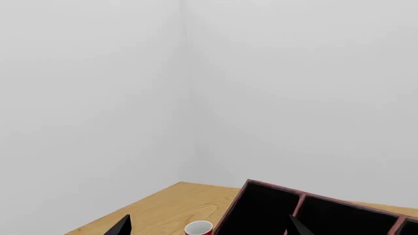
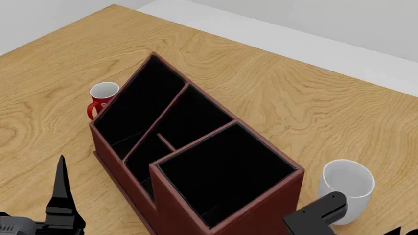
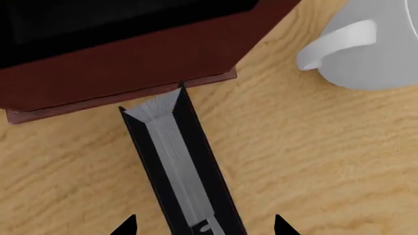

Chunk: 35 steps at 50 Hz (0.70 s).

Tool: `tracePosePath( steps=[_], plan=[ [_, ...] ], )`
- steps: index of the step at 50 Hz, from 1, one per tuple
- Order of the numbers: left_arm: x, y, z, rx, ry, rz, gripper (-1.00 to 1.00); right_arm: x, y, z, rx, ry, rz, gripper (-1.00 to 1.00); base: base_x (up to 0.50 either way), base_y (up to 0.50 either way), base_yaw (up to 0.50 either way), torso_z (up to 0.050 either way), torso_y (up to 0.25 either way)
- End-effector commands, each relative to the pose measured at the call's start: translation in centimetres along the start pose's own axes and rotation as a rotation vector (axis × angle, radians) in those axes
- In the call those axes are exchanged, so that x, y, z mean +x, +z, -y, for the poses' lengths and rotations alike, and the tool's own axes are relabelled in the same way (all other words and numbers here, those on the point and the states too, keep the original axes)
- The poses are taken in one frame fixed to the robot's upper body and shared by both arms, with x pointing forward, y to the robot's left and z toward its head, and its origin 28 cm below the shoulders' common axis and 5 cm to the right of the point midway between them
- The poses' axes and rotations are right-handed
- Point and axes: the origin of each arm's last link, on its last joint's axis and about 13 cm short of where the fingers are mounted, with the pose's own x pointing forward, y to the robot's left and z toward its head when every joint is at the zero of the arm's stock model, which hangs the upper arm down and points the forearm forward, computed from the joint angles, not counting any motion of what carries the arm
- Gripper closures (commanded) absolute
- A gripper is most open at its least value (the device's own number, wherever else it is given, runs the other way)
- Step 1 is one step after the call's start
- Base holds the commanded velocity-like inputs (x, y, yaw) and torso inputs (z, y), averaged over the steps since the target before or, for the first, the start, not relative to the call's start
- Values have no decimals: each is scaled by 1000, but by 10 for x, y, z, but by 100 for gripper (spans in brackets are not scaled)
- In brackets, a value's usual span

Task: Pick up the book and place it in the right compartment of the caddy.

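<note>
The book point(image 3: 179, 161) stands on the wooden table with its grey-white page edges facing the right wrist camera, between two black covers. Its far end touches the base corner of the reddish-brown caddy point(image 3: 130, 68). My right gripper point(image 3: 203, 227) is open, one fingertip on each side of the book with a gap to each cover. In the head view the book is hidden; the caddy point(image 2: 261, 210) shows its right compartment point(image 2: 222, 176), large, squarish and black-lined. My left gripper point(image 1: 209, 231) hangs open above the table, holding nothing.
A white mug point(image 2: 346, 186) stands right of the caddy, close to the right arm point(image 2: 320, 213), and shows as the white mug point(image 3: 372, 44) beside the book's far end. A red mug point(image 2: 103, 98) stands by the caddy's left wall. White walls rise behind the table.
</note>
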Motion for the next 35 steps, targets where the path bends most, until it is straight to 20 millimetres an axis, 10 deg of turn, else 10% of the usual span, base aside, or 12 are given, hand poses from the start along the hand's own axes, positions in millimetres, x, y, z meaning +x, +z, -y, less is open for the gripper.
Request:
tracePosePath(
  steps=[1, 20, 35],
  plan=[
    [0, 0, 0, 1, 0, -1, -100, 9, -4, -2, -9, 6, -26, 100, 0, 0, 0, 0, 0],
    [-1, 1, 0, -1, -4, 4, -100, -22, -9, -13, -129, 22, 35, 100, 1, 1, 2, 0, 0],
    [-3, 4, -1, -5, -2, 11, -100, -49, -50, -35, -190, 20, 92, 100, 0, 0, 0, 0, 0]
  ],
)
